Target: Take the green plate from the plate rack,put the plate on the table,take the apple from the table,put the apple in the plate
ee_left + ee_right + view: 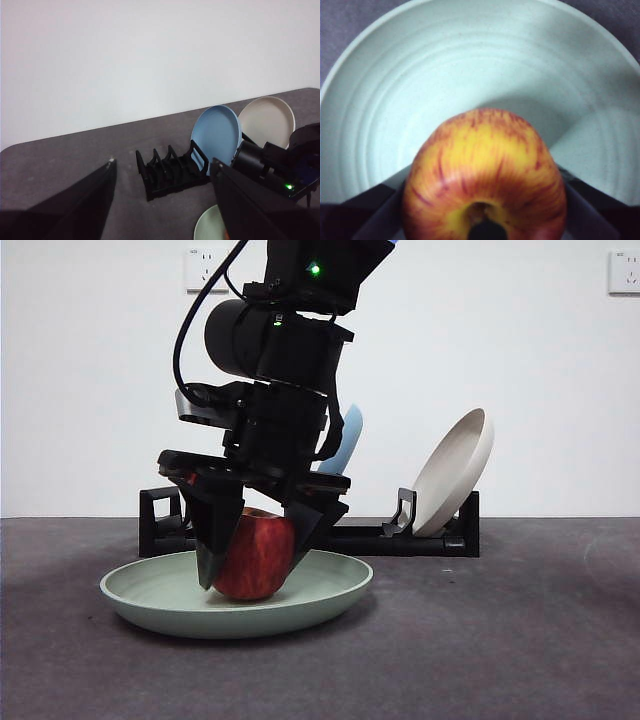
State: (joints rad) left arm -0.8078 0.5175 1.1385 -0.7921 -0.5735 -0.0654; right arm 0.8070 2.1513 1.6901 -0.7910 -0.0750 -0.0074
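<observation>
**Apple lowered into the green plate, right gripper still to release**

Front view: the right gripper (pixel 255 550) descends from 12 o'clock, its two black jaws closed narrowly on the flanks of the apple (pixel 252 558); the apple sits inside the green plate (pixel 330 595), a little toward 3 o'clock of the plate's centre, its underside apparently touching the plate floor; the plate lies flat on the table (pixel 520 640), in front of the plate rack (pixel 420 538). A beige plate (pixel 455 475) leans in the rack at 2 o'clock from the apple; a light blue plate (pixel 350 435) shows behind the arm.

Right wrist view: the apple (pixel 485 180) lies directly between the jaws, stem dimple facing the camera, the plate's (pixel 420 75) ridged basin beyond it; the coming move, by judgement, turns on this vertical alignment: jaws spread, then lift straight toward 12 o'clock.

Left wrist view: the left gripper (pixel 162 200) waits well apart with jaws wide, holding nothing, looking across at the rack (pixel 170 172); the right arm is plainly the nearer.
</observation>
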